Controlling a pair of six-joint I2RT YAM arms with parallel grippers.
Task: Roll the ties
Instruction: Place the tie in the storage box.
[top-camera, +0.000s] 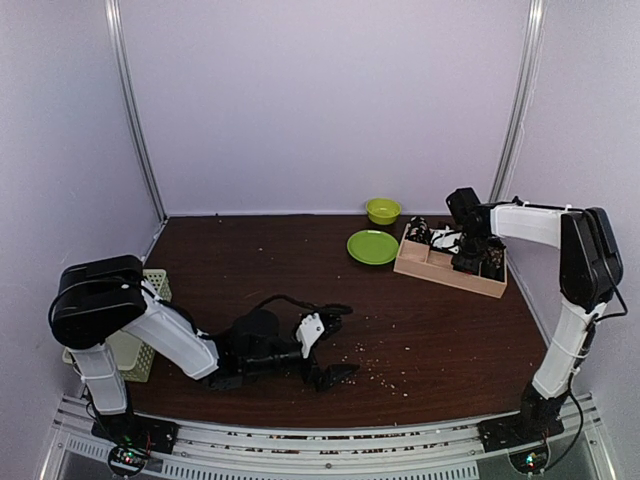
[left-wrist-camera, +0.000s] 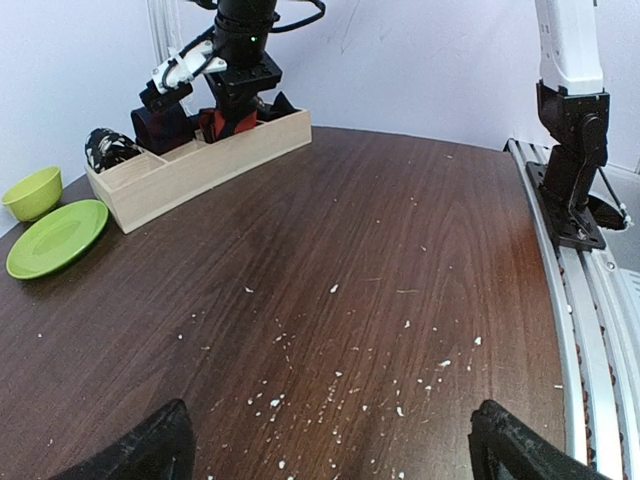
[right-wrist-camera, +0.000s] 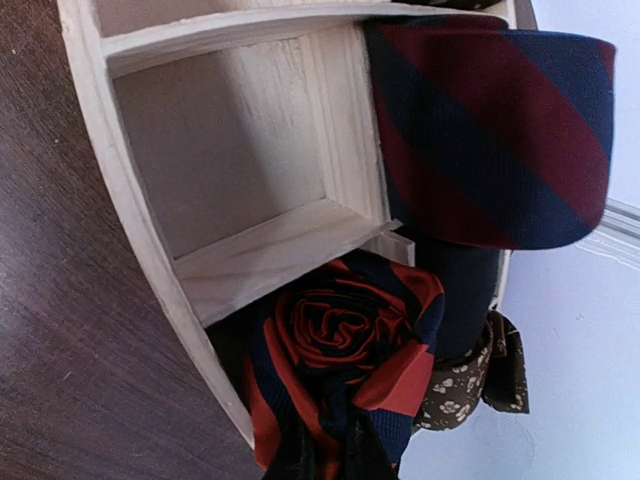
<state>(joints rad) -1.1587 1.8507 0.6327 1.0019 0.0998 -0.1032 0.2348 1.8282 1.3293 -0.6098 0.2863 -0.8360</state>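
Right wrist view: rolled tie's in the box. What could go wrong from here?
1. The rolled tie looks loosely wound, outer layers flaring; it may unroll when the right tool lifts away.
2. The wide striped tie stands rolled up in the wooden box beside it and could snag and get dragged out.

Dark wooden table (top-camera: 250, 260) with green plate (top-camera: 372, 247), green bowl (top-camera: 383, 210), wooden box (top-camera: 440, 272), mesh basket (top-camera: 135, 355), scattered crumbs (top-camera: 385, 375)

A robotics lab test cell: 2 white-and-black robot arms (top-camera: 170, 335) are bolted to a metal rail (top-camera: 330, 440) at the edge of a dark wood table (top-camera: 440, 330). Plain pale walls (top-camera: 330, 100) with metal corner posts (top-camera: 135, 110) box it in on 3 sides.
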